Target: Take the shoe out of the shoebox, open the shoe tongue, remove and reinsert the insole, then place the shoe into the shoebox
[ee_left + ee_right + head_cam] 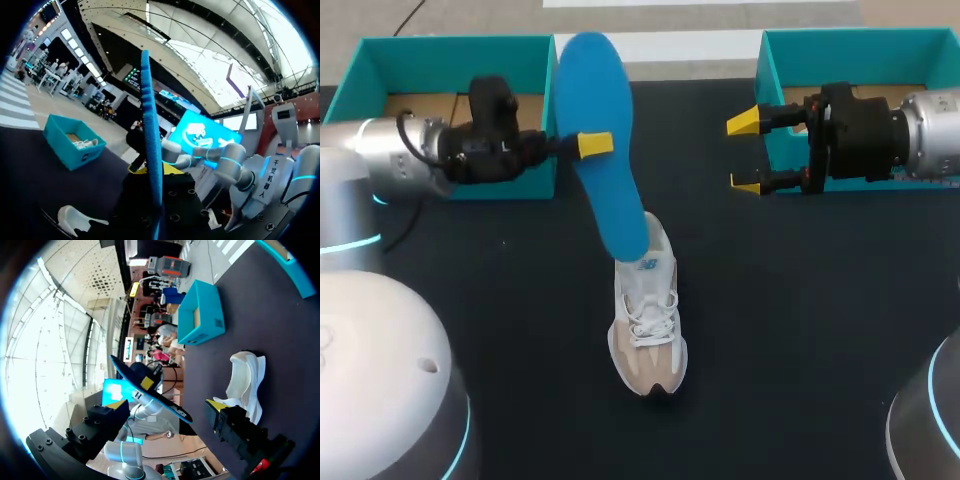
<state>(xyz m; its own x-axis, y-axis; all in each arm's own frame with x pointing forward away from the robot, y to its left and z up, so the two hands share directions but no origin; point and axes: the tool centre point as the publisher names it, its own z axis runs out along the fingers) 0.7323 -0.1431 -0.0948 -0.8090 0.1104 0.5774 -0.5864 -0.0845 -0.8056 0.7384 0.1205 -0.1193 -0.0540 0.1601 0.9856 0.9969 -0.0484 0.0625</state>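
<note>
Dark worktop (800,330) carries the shoe, with one teal box at each far corner. At the far left stands the left teal box (380,55). From that side the left claw (592,146) is clamped on the blue insole (595,90) near its middle; one yellow tip lies on the upper face.

The insole's long axis runs from the far edge toward the robot. Its near end is held in the air, well above the shoe (648,320). That end is not inside the shoe. The shoe lies at mid-worktop with its toe toward the robot, roughly in line with the insole. The coming move turns on this alignment, and the left arm is the nearer one.

To the right, the right claw (748,152) stands with fingers apart and empty, well clear of the shoe, before the right teal box (790,50).

The head view shows the insole's broad face. The left wrist view shows it edge-on, as a thin strip.
</note>
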